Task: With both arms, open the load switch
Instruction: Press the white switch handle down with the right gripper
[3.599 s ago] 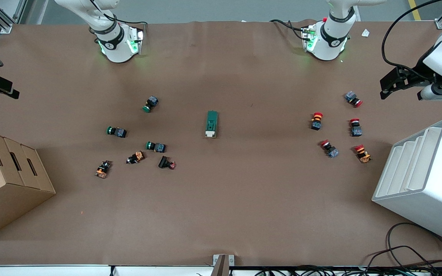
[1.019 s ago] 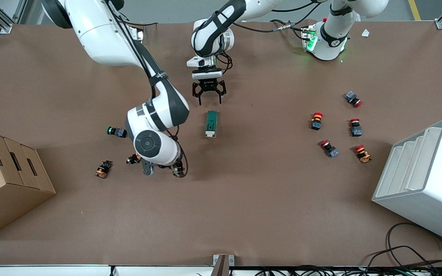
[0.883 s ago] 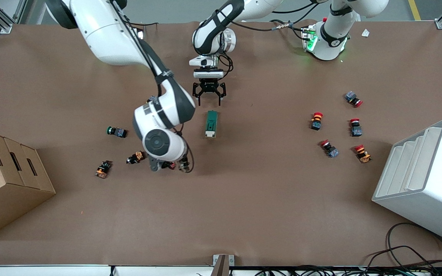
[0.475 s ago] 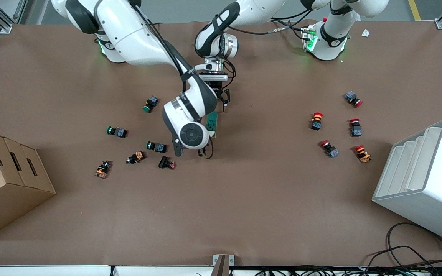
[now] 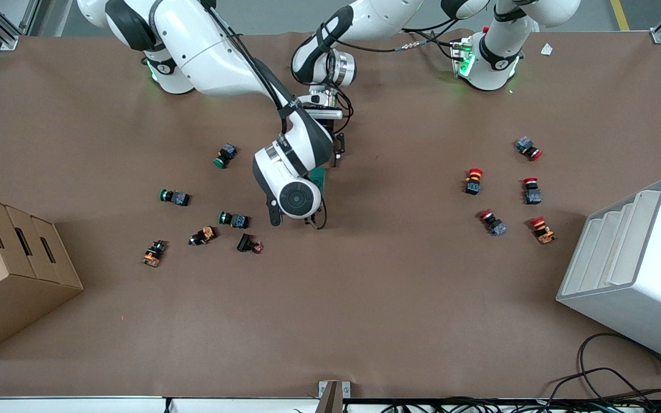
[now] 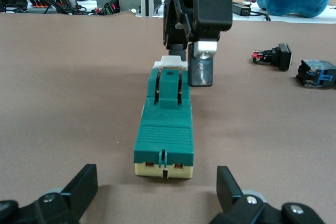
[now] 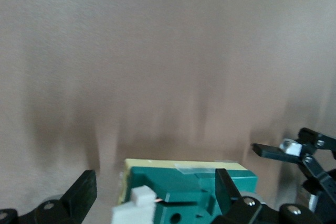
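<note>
Mid-tabletop (image 5: pixel 365 298), we've both arms closing on the load switch (image 6: pixel 165 129), which lies flat w/ its white toggle end nearer the front camera. Left end effector (image 6: pixel 157 195) sits low at the switch's farther end, fingers spread wide, gripping nothing. Right end effector (image 7: pixel 155 192) hovers over the toggle end, also open. Risk as we judge it: tight quarters, so the two could clash, or a one-sided touch could skid the unclamped switch off line.
</note>
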Robot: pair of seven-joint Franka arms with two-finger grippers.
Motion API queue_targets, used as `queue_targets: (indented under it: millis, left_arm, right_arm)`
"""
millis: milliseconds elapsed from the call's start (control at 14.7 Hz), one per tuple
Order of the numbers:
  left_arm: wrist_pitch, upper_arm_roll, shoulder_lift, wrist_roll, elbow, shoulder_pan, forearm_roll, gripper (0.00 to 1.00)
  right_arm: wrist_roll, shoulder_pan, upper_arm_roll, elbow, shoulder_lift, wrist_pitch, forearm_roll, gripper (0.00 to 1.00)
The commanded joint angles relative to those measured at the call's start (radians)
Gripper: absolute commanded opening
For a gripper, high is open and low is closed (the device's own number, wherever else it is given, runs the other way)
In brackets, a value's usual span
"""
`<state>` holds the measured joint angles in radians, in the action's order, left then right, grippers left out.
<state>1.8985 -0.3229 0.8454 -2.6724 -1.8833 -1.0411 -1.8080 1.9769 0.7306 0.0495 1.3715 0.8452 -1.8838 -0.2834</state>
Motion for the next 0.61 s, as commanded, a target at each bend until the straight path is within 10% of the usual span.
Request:
queue_targets:
  millis: [0,543]
  left_arm:
    - [-0.006,0.002,0.014,-0.024,0.01,-0.005,-0.019,1.0]
    - [-0.006,0.002,0.014,-0.02,0.006,-0.007,-0.021,1.0]
  right_arm:
    - [0.019,0.016,0.0,0.018,-0.043,0.061,-0.02,1.0]
    - [0.017,0.035,-0.037,0.02,-0.127,0.137,-0.046,1.0]
